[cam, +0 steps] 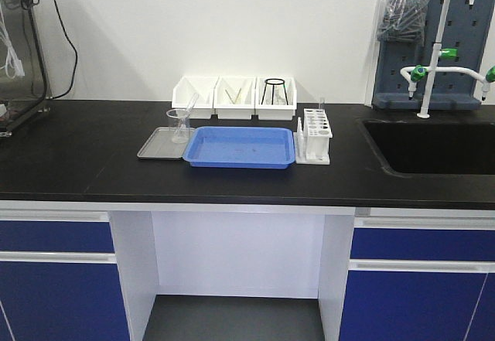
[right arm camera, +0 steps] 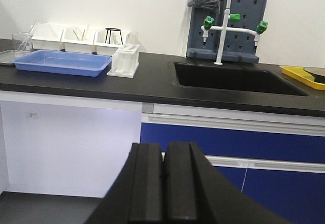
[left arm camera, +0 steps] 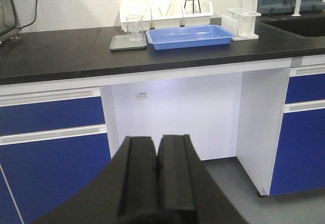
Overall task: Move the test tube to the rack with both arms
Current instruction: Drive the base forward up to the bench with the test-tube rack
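Glass beaker (cam: 179, 127) holds a leaning test tube (cam: 190, 106); left claw (left arm camera: 157, 152) and right claw (right arm camera: 163, 157) are pressed closed, empty.

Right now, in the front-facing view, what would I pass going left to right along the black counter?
Grey metal tray → blue tray → white test-tube rack → black sink.
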### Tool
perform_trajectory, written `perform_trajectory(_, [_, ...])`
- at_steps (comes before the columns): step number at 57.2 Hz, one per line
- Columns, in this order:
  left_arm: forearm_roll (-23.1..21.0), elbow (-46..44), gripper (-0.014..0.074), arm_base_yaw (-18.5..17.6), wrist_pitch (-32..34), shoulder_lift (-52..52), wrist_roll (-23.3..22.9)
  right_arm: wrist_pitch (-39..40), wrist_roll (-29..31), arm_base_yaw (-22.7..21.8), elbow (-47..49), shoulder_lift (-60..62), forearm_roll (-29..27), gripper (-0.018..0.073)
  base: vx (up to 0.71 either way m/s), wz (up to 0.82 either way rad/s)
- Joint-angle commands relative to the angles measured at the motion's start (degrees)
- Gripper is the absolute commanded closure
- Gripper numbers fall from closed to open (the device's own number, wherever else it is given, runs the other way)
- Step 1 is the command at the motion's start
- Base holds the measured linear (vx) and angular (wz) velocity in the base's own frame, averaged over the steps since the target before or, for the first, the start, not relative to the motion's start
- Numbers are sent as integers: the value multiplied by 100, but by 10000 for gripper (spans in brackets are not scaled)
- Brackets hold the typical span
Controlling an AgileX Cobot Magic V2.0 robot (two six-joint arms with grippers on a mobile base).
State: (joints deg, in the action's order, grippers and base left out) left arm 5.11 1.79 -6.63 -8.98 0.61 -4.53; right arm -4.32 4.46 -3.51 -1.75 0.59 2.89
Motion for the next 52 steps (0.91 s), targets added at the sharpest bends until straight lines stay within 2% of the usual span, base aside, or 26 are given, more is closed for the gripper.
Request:
perform_trajectory(1, [-43, -172, 603, -31, 469, 87, -5, 467, 38, -28, -103, 47, 54, 570, 0, 0])
perform_trajectory(52, [-43, -172, 603, -31, 469, 87, -5, 467, 38, -28, -103, 47, 54, 570, 0, 0])
